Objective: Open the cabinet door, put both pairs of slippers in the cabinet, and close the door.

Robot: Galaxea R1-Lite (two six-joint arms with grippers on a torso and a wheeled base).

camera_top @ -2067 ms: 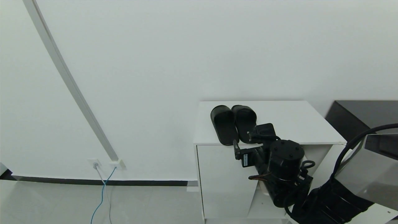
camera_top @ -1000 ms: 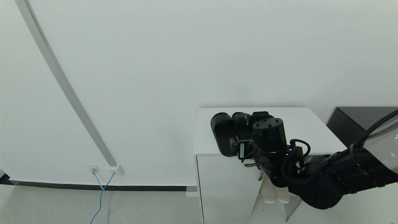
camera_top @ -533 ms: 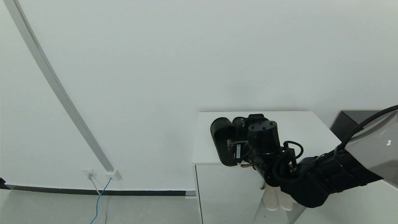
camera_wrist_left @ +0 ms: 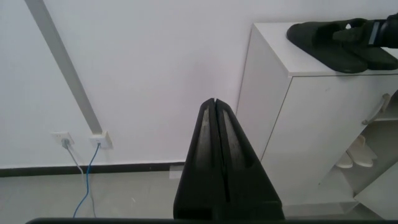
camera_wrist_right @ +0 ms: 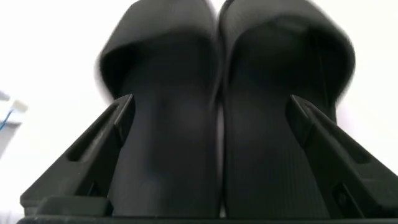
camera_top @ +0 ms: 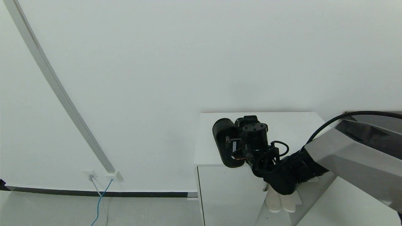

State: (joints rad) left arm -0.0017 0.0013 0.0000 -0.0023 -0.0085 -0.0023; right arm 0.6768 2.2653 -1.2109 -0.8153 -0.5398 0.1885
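Wall: plain white, behind everything; a grey cable duct slants down it to the sockets.
Cabinet: white, against the wall. Its left front panel is shut, and the right half stands open with shelves showing.
Cabinet door: the white panel swung out in the lower right of the head view.
Black slippers: a pair side by side on the cabinet top, near its left front edge, heels just past the edge.
White slippers: a pair side by side on a shelf inside the open half of the cabinet.
Right end effector: released, fingers spread wide, one over each black slipper so that only the pair's inner parts lie between them; whether they touch cannot be told.
Left end effector: clenched on nothing, held low and well left of the cabinet.
Sockets: two on the wall near the floor, a blue cable hanging from one.
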